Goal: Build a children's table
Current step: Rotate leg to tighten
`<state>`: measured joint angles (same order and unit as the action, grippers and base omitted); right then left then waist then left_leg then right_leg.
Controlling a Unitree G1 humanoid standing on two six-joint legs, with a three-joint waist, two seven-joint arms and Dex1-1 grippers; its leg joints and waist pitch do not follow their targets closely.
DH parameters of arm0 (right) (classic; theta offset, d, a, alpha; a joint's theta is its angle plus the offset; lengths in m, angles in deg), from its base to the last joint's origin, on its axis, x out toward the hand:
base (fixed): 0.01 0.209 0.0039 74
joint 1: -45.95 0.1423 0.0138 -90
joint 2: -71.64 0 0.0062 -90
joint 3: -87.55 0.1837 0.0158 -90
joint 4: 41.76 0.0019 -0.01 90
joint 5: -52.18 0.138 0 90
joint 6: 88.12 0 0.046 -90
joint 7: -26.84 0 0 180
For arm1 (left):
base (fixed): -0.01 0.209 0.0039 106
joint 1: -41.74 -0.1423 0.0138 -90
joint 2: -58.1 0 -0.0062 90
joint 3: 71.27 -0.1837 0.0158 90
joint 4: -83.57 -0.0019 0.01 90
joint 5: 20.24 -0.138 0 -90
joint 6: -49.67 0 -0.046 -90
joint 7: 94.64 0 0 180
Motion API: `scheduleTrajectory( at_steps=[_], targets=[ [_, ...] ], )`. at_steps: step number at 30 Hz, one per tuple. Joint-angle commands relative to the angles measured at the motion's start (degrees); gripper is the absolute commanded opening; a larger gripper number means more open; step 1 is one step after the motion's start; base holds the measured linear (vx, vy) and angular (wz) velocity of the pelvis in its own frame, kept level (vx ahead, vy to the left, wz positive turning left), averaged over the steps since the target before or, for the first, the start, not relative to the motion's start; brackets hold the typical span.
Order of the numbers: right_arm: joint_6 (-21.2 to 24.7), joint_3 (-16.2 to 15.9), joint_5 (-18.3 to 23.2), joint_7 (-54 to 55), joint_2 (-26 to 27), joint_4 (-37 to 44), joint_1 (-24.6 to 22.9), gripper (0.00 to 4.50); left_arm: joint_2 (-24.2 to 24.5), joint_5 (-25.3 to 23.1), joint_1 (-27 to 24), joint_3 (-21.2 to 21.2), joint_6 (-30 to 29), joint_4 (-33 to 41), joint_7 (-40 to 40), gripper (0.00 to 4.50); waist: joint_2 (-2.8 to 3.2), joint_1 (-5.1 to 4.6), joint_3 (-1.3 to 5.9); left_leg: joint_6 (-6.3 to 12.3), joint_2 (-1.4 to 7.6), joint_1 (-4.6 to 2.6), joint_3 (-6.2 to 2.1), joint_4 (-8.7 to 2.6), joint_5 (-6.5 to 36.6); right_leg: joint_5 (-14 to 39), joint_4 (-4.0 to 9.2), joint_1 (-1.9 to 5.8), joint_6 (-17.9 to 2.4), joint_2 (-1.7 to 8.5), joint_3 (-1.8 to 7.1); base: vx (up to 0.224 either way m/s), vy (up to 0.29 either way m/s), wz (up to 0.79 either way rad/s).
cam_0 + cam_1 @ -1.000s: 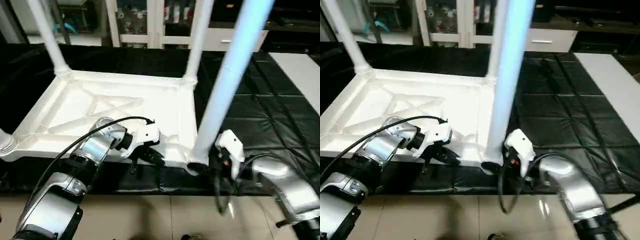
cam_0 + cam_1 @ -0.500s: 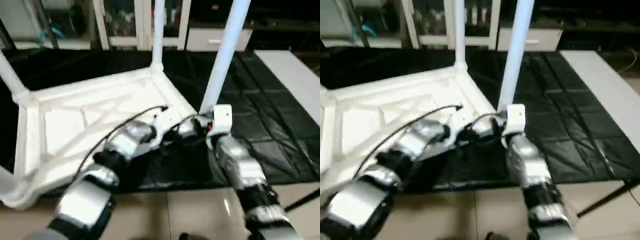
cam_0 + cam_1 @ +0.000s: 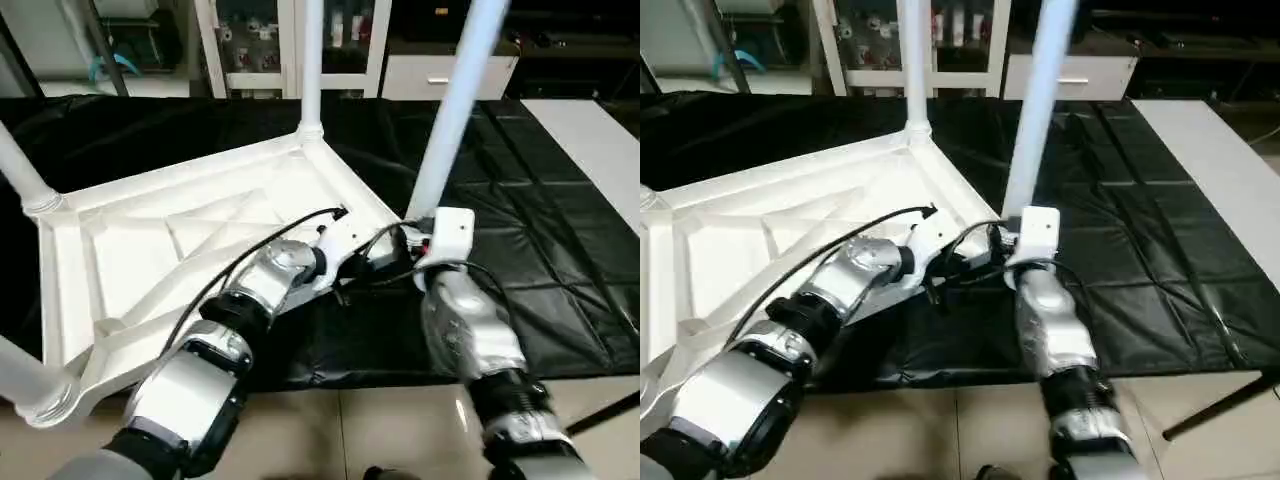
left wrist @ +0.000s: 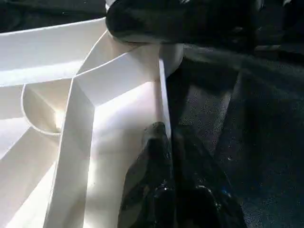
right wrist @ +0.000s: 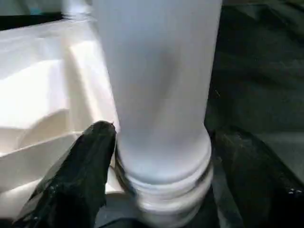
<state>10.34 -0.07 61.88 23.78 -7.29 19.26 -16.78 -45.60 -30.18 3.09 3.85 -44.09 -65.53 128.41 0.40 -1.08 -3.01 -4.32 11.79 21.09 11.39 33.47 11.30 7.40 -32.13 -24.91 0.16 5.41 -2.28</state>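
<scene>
The children's table lies upside down on a black mat, its white ribbed top (image 3: 150, 240) turned at an angle. Legs stand in the corners: one at the right (image 3: 452, 120), one at the far corner (image 3: 310, 60) and one at the left (image 3: 20, 170). A further leg (image 3: 22, 378) sits at the near left corner. My left gripper (image 3: 345, 275) is shut on the top's thin rim (image 4: 160, 90), close to the right corner. My right gripper (image 5: 164, 135) stands open, with its fingers (image 5: 90, 175) on either side of the right leg's base (image 5: 161, 156).
The black mat (image 3: 540, 250) spreads to the right and behind the table. Tiled floor (image 3: 350, 430) runs along its near edge. White cabinets (image 3: 250, 40) stand at the back, and a pale strip (image 3: 600, 150) lies at the far right.
The table top has swung round on the mat, its right corner going away from me, with both arms stretching forward after it. The view has shifted too.
</scene>
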Motion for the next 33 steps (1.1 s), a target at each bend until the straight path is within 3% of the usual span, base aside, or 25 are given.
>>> scheduleTrajectory(
  at_steps=[1, 4, 7, 9, 12, 13, 14, 15, 17, 18, 21, 23, 28, 30, 33],
  targets=[
    [3.64, -0.37, 1.15, -6.97, -4.79, 6.71, -2.55, 3.87, 1.61, 0.52, -3.41, -1.06, 1.95, -0.7, 6.51, 0.0, -1.06, 0.51, 2.83, 5.66, 0.33, -0.2, -0.1, -4.11, 13.76, 19.66, 4.06, 3.25, -10.26, 1.49, 0.94, 0.0, 0.0, 0.0],
    [6.98, -2.74, 1.26, -14.86, -10.56, 11.76, -5.59, 4.1, 3.78, 0.79, -4.82, -3.02, 1.84, 2.03, 14.45, 0.0, -1.11, 0.96, 2.86, 6.59, 0.57, -0.16, 0.02, -4.08, 12.97, 17.81, 3.75, 3.27, -11.12, 1.48, 1.11, 0.0, 0.0, 0.0],
    [10.92, -5.69, 3.78, -26.56, -18.12, 17.65, -9.45, 4.38, 8.07, 1.99, -7.66, -6.44, 3.22, 7.35, 28.0, 0.0, -1.1, 1.82, 2.83, 6.97, 0.75, -0.18, -0.01, -4.18, 12.16, 18.51, 3.81, 3.32, -11.2, 1.74, 1.2, 0.0, 0.0, 0.0],
    [11.52, -6.56, 4.78, -29.87, -19.87, 19.27, -10.4, 4.45, 9.06, 2.12, -8.18, -7.17, 2.97, 8.48, 30.46, 0.0, -0.94, 2.18, 2.88, 7.1, 1.03, -0.45, 0.07, -4.12, 11.73, 16.86, 3.56, 3.21, -12.16, 1.75, 1.32, 0.0, 0.0, 0.0],
    [14.59, -10.88, 9.02, -43.49, -26.69, 27.19, -14.58, 4.45, 11.79, 1.84, -9.25, -8.39, 2.62, 11.29, 35.3, 0.0, -0.87, 3.0, 2.93, 7.08, 1.26, -0.59, 0.02, -4.14, 10.88, 13.74, 3.02, 3.37, -13.37, 1.68, 1.29, 0.0, 0.0, 0.0],
    [15.25, -11.3, 9.4, -44.81, -27.38, 28.17, -15.03, 4.45, 12.18, 1.94, -9.46, -8.52, 2.39, 11.88, 35.82, 0.0, -1.33, 3.25, 2.81, 7.36, 1.37, -0.58, 0.08, -4.16, 10.77, 12.65, 2.89, 3.36, -13.75, 1.67, 1.36, 0.0, 0.0, 0.0],
    [15.25, -11.3, 9.4, -44.81, -27.38, 28.17, -15.03, 4.45, 12.18, 1.94, -9.46, -8.52, 2.39, 11.88, 35.82, 0.0, -1.15, 3.35, 2.8, 7.3, 1.4, -0.5, 0.0, -4.19, 10.74, 12.44, 2.72, 3.43, -13.92, 1.77, 1.39, 0.0, 0.0, 0.0],
    [15.45, -12.25, 9.52, -46.84, -28.25, 28.62, -15.38, 4.45, 12.61, 2.13, -9.66, -8.61, 2.07, 12.56, 36.35, 0.0, -1.35, 3.18, 2.84, 6.96, 1.25, -0.25, 0.01, -4.22, 10.93, 13.21, 2.81, 3.38, -13.76, 1.84, 1.32, 0.0, 0.0, 0.0],
    [15.25, -12.88, 9.31, -48.03, -28.63, 28.49, -15.45, 4.45, 12.93, 2.27, -9.78, -8.68, 1.85, 13.05, 36.8, 0.0, -1.26, 3.07, 2.79, 6.1, 1.31, -0.46, -0.05, -4.27, 12.05, 14.47, 2.9, 3.2, -13.73, 1.87, 1.32, 0.0, 0.0, 0.0],
    [14.79, -13.73, 8.78, -49.41, -28.83, 28.0, -15.1, 4.45, 13.75, 2.62, -10.29, -8.84, 0.92, 14.57, 37.9, 0.0, -1.98, 2.98, 2.7, 5.68, 1.32, -0.44, 0.01, -4.3, 12.82, 15.62, 3.03, 3.16, -13.45, 1.87, 1.36, 0.0, 0.0, 0.0],
    [14.44, -14.0, 7.84, -49.21, -28.13, 26.11, -13.49, 4.45, 14.79, 3.0, -11.13, -8.59, -0.35, 16.8, 38.56, 0.0, -1.87, 3.08, 2.56, 4.76, 1.35, -0.49, -0.09, -4.43, 13.14, 18.47, 3.23, 2.98, -12.33, 2.06, 1.47, 0.0, 0.0, 0.0],
    [14.59, -13.91, 7.8, -49.18, -27.99, 25.79, -12.94, 4.45, 15.0, 2.97, -11.4, -8.41, -0.68, 17.46, 38.94, 0.0, -1.94, 3.02, 2.63, 4.29, 1.32, -0.45, -0.13, -4.4, 12.49, 17.51, 3.02, 3.06, -12.34, 2.02, 1.47, 0.0, 0.0, 0.0],
    [14.04, -14.14, 7.16, -50.01, -27.43, 24.95, -11.86, 4.3, 15.41, 3.13, -11.86, -8.38, -1.33, 18.56, 39.23, 0.0, -2.12, 3.03, 2.8, 5.53, 1.15, -0.39, 0.03, -4.05, 9.24, 11.88, 2.36, 3.31, -13.71, 1.85, 1.46, 0.0, 0.0, 0.0],
    [13.79, -14.18, 6.95, -50.06, -27.23, 24.62, -11.69, 3.99, 15.44, 3.21, -11.91, -8.46, -1.45, 18.68, 39.2, 0.0, -2.19, 3.03, 2.78, 5.78, 1.11, -0.36, 0.07, -4.0, 9.32, 12.35, 2.41, 3.35, -13.81, 1.9, 1.47, 0.0, 0.0, 0.0],
    [13.43, -14.55, 6.6, -50.37, -27.1, 24.2, -11.53, 3.9, 15.64, 3.43, -12.11, -8.72, -2.14, 19.43, 39.32, 0.0, -2.19, 3.03, 2.74, 5.4, 1.14, -0.4, 0.02, -4.03, 9.87, 14.08, 2.52, 3.32, -13.4, 1.9, 1.46, 0.0, 0.0, 0.0]
  ],
)
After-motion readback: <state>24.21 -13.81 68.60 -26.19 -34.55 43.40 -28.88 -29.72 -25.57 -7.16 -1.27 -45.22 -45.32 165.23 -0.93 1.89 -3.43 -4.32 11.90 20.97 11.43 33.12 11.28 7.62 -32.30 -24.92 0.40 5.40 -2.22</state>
